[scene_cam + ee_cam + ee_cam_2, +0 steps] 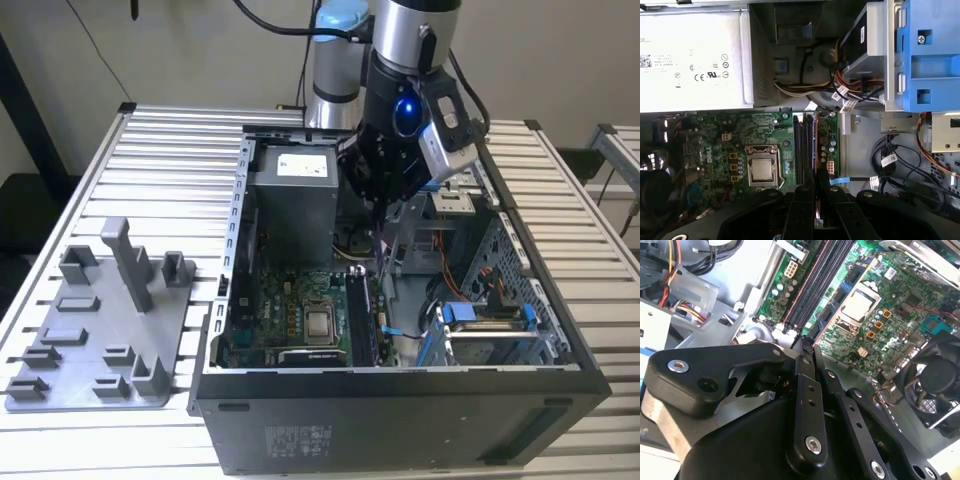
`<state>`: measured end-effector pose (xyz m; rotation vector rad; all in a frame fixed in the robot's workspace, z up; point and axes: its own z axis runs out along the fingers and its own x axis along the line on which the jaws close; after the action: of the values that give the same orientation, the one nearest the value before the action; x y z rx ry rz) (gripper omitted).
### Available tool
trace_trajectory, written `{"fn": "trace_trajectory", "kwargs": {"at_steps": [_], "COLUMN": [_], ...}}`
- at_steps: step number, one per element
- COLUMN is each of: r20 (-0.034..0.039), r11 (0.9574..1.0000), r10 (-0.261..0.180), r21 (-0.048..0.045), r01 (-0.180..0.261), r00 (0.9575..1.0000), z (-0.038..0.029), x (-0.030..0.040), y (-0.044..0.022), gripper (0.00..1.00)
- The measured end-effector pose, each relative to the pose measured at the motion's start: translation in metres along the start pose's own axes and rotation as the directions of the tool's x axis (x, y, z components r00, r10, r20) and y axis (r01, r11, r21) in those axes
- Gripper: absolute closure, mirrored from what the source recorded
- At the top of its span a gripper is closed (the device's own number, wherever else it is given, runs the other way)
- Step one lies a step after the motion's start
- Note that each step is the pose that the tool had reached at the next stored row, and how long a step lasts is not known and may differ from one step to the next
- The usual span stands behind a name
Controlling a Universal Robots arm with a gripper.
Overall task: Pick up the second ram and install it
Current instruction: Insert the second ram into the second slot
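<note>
My gripper hangs inside the open computer case, above the black memory slots on the green motherboard. Its black fingers are shut on the second ram, a thin dark strip that hangs on edge below them. In the first wrist view the ram shows as a narrow reddish line running along the slots, right beside them. From the second wrist view the closed fingertips sit at the near end of the slots. Whether the ram touches a slot I cannot tell.
A silver power supply fills the case's far corner. Blue drive brackets and loose cables lie on the exterior view's right. The processor socket sits beside the slots. A grey plastic tray with upright posts stands outside the case.
</note>
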<state>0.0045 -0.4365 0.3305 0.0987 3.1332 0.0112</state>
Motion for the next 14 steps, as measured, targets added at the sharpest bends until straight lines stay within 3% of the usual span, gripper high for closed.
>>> {"fn": "trace_trajectory", "kwargs": {"at_steps": [4, 14], "r20": [-0.0001, -0.0003], "r11": [1.0000, 0.9988], "r10": [0.000, -0.048], "r21": [0.0000, -0.0052], "r01": [0.000, 0.048], "r00": [1.0000, 0.9988], "z": [0.0064, 0.0195], "x": [0.0003, 0.0042], "y": [-0.0001, -0.0055], "gripper": [0.86, 0.86]}}
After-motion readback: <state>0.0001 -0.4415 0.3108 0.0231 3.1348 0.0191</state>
